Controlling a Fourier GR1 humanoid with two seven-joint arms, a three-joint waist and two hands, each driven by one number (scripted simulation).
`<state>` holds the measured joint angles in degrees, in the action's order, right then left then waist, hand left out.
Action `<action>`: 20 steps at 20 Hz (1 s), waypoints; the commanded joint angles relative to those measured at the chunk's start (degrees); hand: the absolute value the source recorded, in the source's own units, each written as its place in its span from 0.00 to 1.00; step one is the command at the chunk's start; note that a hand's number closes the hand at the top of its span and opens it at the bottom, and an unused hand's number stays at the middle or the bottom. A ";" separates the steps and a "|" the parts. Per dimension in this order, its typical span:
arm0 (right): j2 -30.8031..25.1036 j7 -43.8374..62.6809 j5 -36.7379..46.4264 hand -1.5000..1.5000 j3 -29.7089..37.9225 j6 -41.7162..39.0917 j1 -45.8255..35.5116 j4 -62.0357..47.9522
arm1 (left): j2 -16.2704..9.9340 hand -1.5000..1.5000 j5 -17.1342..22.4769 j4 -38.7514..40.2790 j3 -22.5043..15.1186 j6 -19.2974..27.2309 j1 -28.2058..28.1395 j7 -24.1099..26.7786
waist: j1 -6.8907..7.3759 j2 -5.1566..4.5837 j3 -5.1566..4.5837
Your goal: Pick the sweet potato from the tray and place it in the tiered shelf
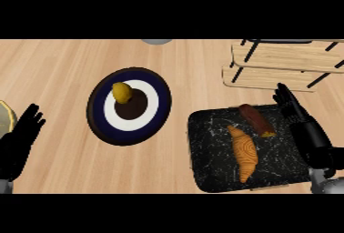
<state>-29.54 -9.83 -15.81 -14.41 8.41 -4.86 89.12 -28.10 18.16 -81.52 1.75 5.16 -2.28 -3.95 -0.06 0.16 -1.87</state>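
Head view: a light wooden surface (67, 63) carries a black marbled tray (208, 173) at lower right. On the tray lies the sweet potato (256, 120), a short, dark reddish-brown tuber with one orange cut end that points down and to the right. It lies at a slant near the tray's upper edge. Just below it, and apart from it, a golden croissant (244, 153) stretches down the middle of the tray.

The right hand (306, 129) lies over the tray's right edge, just beside the sweet potato and not touching it. Its fingers are straight and released and point up toward the shelf (282, 57), a tiered wooden rack with black rods at the upper right corner.

At centre left stands a round plate (97, 113) with dark blue and white rings and a brown middle. A yellow lemon (121, 91) sits on its upper part.

The left hand (20, 139) rests at the left edge, fingers up, spread and released, holding nothing. A pale rounded thing (5, 117) shows just above it at the edge, and a grey thing (156, 41) peeks in at the top.
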 commanded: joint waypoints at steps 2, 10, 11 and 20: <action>-4.04 -5.32 -2.08 1.00 6.53 -7.07 -3.26 -5.96 | 2.84 0.50 -0.13 2.16 -1.56 0.80 2.78 -4.09 | -0.08 -0.33 1.91; -19.02 0.04 -2.51 1.00 13.75 -19.82 -13.92 -32.33 | 8.91 0.50 -0.30 4.96 -7.97 0.26 5.94 -8.31 | 2.69 -1.93 2.10; -17.42 -2.58 -1.48 0.00 12.84 -21.78 -16.57 -36.43 | 9.44 0.50 -0.35 5.37 -8.10 0.24 5.81 -8.34 | 2.89 -1.50 2.07; -22.87 -17.88 4.84 0.00 9.20 -45.64 -23.28 -46.62 | 11.39 0.50 -1.38 5.66 -8.38 1.29 6.36 -10.13 | 1.47 -0.68 1.96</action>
<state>-50.77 -23.70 -14.00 -3.26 -29.75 -25.58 45.80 -18.75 16.51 -77.96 -5.39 7.17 3.87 -13.03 1.97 -0.51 0.40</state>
